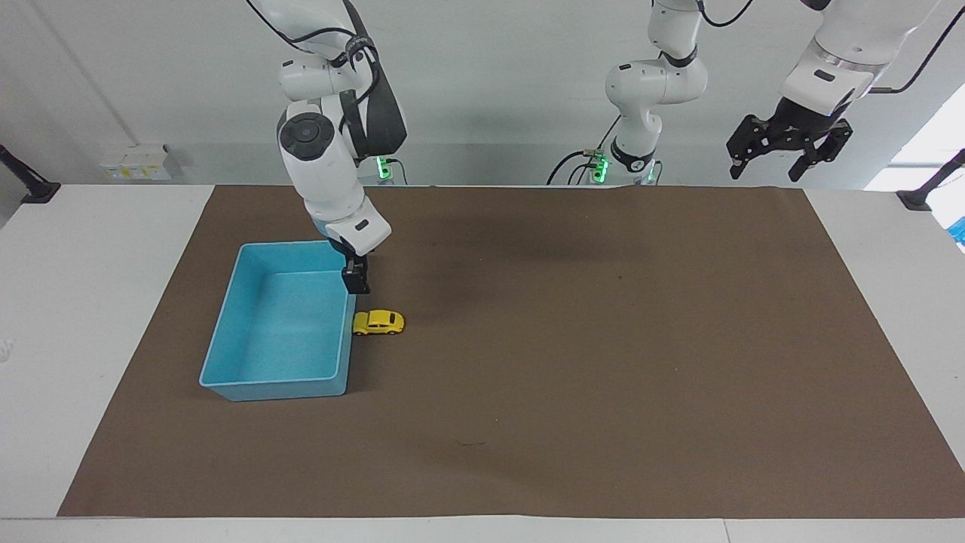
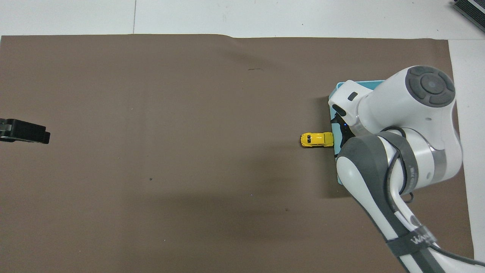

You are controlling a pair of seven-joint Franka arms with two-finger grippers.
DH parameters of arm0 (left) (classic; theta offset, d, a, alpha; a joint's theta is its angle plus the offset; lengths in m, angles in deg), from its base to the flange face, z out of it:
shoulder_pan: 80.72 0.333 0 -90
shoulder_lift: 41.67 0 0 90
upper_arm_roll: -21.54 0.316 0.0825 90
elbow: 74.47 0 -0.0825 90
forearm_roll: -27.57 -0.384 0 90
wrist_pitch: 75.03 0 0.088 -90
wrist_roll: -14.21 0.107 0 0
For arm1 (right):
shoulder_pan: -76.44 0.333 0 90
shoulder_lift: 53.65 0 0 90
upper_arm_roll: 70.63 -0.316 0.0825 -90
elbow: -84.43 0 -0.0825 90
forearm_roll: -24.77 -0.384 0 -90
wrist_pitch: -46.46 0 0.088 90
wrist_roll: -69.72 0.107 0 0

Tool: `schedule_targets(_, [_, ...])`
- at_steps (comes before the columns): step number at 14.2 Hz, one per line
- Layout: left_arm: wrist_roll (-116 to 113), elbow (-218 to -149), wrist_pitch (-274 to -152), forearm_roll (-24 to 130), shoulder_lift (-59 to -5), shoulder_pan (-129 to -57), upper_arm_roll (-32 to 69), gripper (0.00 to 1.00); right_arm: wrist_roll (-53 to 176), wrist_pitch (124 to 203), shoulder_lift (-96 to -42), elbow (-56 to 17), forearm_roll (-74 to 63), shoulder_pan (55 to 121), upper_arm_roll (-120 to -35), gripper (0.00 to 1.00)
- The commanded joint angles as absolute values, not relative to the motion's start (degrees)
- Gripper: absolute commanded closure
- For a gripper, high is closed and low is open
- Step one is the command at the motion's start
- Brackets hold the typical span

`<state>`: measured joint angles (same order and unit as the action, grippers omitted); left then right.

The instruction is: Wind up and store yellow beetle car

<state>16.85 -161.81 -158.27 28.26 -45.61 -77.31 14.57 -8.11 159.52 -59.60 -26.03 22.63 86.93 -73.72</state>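
- The yellow beetle car (image 1: pixel 378 323) stands on its wheels on the brown mat (image 1: pixel 603 362), toward the right arm's end of the table, with one end against the outer wall of the light-blue bin (image 1: pixel 226 332).
- The bin lies beside the car, at the mat's edge toward the right arm's end, and nothing is inside it.
- The right gripper (image 1: pixel 356 280) hangs low over the bin's rim, at the middle of the car's side; it is empty and not touching the car, and from here its fingers look edge-on, so the gap between them is read as wide rather than clearly seen.
- In the overhead view the right arm's white wrist covers most of the bin and hides that gripper.
- The left gripper (image 1: pixel 788 148) waits high over the middle of the mat's left-arm end, its jaws spread wide and holding nothing.
- The white table (image 1: pixel 90 302) borders the mat.
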Motion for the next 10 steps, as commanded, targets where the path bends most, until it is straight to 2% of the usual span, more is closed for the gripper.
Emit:
schedule_targets(1, [16.9, -163.3, -158.6, 28.7, -47.2, -78.9, 17.1, 0.00, -9.4, 163.6, -59.2, -29.4, 22.0, 87.5, -73.6, 0.00])
schedule_targets(10, [16.9, -163.6, -158.4, 28.7, -47.3, -80.5, 19.2, 0.00, -9.1, 172.5, -63.9, -32.0, 22.7, 87.6, -73.5, 0.00])
